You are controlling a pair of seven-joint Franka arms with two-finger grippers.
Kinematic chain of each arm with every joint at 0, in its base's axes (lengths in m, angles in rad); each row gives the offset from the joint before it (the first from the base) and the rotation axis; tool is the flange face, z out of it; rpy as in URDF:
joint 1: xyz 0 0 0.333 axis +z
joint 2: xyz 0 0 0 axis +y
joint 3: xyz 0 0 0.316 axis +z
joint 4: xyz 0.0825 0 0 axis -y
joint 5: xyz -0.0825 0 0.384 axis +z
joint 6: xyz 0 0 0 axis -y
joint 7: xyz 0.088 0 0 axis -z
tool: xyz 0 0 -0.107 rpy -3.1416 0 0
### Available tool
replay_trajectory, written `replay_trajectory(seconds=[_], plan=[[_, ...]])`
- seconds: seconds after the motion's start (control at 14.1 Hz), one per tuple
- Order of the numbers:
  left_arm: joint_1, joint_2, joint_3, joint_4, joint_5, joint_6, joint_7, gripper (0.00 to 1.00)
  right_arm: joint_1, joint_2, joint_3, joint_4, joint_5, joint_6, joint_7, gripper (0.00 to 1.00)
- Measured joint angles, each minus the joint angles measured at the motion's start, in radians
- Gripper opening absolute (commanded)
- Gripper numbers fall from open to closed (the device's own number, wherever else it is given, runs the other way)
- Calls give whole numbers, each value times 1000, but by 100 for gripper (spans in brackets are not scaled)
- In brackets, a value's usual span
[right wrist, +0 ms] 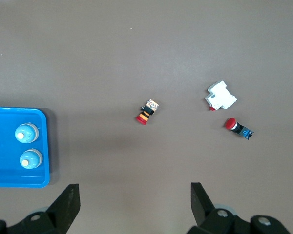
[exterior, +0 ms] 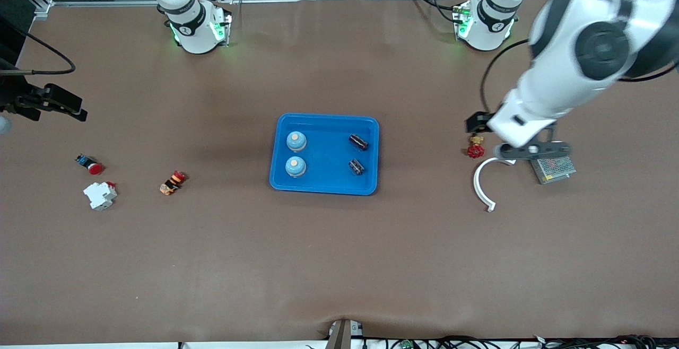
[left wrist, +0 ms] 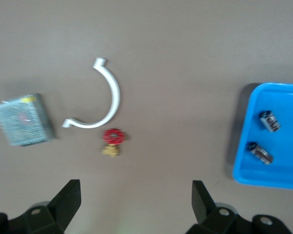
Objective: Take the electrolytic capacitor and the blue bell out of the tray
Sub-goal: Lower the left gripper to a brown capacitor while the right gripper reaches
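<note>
Capacitors (exterior: 358,154) and blue bells (exterior: 296,153) lie in the tray (exterior: 323,187), bells toward the right arm's end.

Left wrist view: left gripper (left wrist: 136,204) gapes beside the tray; capacitors look light, rigid; pinch across their bodies.

Right wrist view: right gripper (right wrist: 135,204) gapes likewise; the bells' domes may slip.

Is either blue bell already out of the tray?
No, both blue bells sit inside the tray, toward the right arm's end of it.

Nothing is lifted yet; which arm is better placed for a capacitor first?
Probably the left. Both capacitors lie at the tray's left-arm end, and the open left gripper hangs over bare table beside it. The open right gripper is nearer the bells.
</note>
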Motion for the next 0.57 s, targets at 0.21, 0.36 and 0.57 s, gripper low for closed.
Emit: replay_trajectory(seconds=[0.21,0.36,0.57], plan=[[-115,67,-2,-37,0,82,-190,100,3,3,4,-44,8,33,27,100],[-176,120,-2,-40,0,135,-304,100,7,9,6,-113,60,104,51,100],[-245,197,-2,-43,0,231,-467,97,18,16,9,-225,98,215,66,100]])
